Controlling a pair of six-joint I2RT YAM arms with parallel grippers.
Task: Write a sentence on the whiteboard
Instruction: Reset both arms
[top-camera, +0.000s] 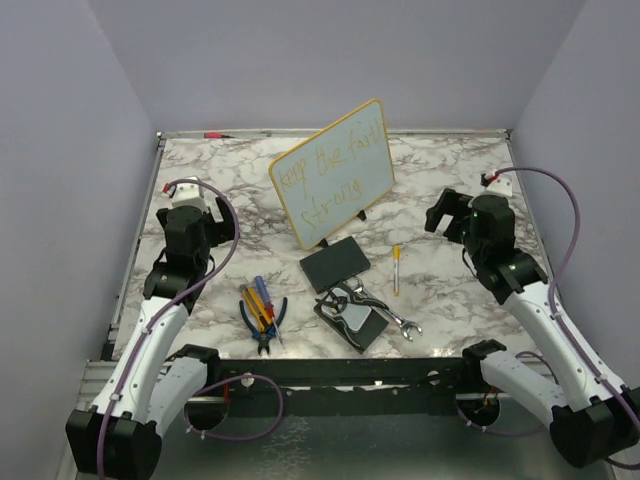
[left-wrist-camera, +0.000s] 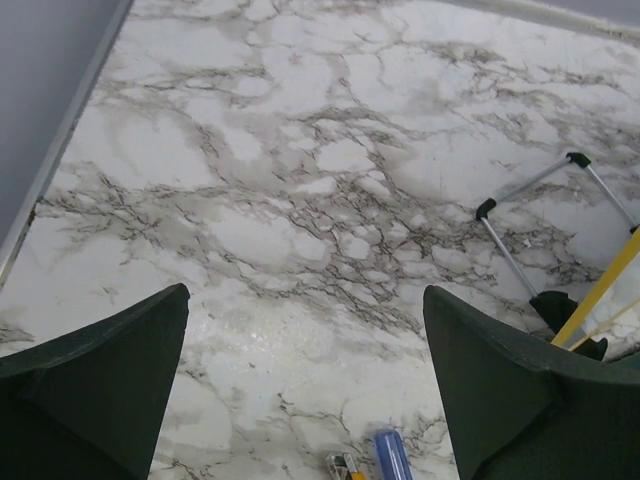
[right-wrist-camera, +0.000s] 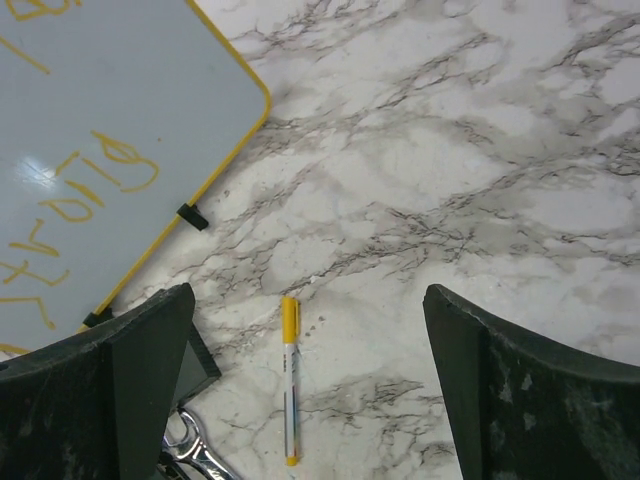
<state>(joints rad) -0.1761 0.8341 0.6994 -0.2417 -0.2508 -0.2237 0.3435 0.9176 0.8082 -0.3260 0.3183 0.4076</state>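
The whiteboard (top-camera: 335, 170) stands tilted at the back centre of the marble table, yellow-framed. On it is the sentence (top-camera: 330, 165) in yellow-orange handwriting, two lines reading "keep the faith strong". In the right wrist view the whiteboard (right-wrist-camera: 110, 110) fills the upper left, showing part of the sentence (right-wrist-camera: 95, 190). A yellow-capped marker (top-camera: 396, 268) lies on the table, free, below and between the fingers of my right gripper (right-wrist-camera: 307, 290) as the marker (right-wrist-camera: 290, 380) appears there. My right gripper (top-camera: 448, 212) is open and empty. My left gripper (top-camera: 205, 222) hovers at the left, open and empty (left-wrist-camera: 305, 292).
A flat black pad (top-camera: 334, 264) lies before the whiteboard. Pliers and screwdrivers (top-camera: 262, 310) lie near the front left, and wrenches (top-camera: 400, 325) beside a dark case (top-camera: 355, 318). The board's metal stand legs (left-wrist-camera: 530, 200) show in the left wrist view, with a blue screwdriver handle (left-wrist-camera: 392, 455) at the bottom.
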